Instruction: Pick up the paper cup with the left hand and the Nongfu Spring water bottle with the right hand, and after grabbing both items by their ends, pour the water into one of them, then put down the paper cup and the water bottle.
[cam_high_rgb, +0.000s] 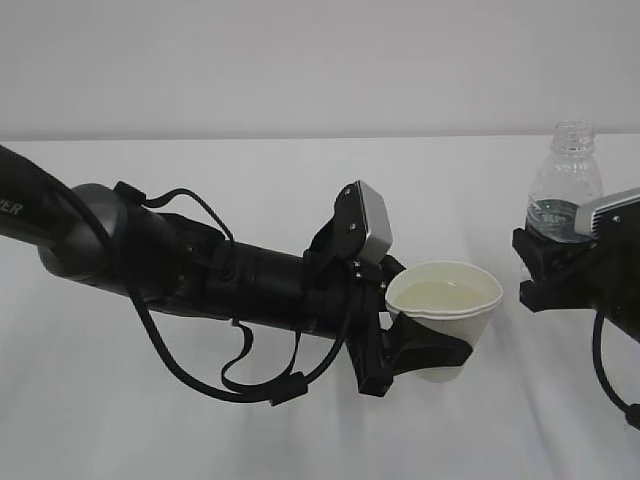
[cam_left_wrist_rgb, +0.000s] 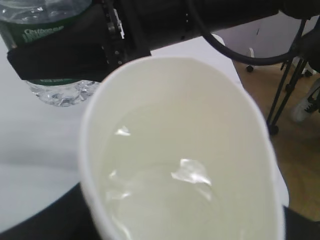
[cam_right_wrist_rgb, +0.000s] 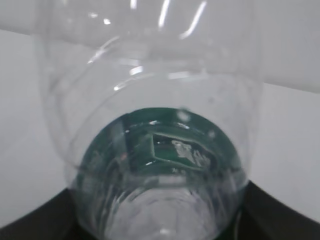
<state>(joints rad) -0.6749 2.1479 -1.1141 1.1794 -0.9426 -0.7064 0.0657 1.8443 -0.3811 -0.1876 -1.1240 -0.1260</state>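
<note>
Exterior view gives me the clearest read: my left gripper (cam_high_rgb: 425, 345) is clamped around the lower half of the cup (cam_high_rgb: 445, 315), holding it upright above the desk (cam_high_rgb: 250, 180), and my right gripper (cam_high_rgb: 545, 265) is clamped on the bottle (cam_high_rgb: 563, 185) around its labelled middle, also upright, with the open neck standing clear above the jaws. The cup sits close beside the bottle, just to its left. I can see water (cam_high_rgb: 445, 293) in the cup, well up toward the rim, and the left wrist view confirms it: the cup (cam_left_wrist_rgb: 180, 150) fills the picture just ahead of the gripper, with liquid glinting inside, and the bottle (cam_left_wrist_rgb: 47, 55) shows beyond it, at top left, in the other jaws. From the right wrist I look down through the bottle (cam_right_wrist_rgb: 150, 125) held right in front of the gripper, and some water (cam_right_wrist_rgb: 160, 200) remains low in it. So I judge both pick-ups and the pour as done, with the bottle back upright. What is left is setting the cup and the bottle down on the desk and letting go of each.
</note>
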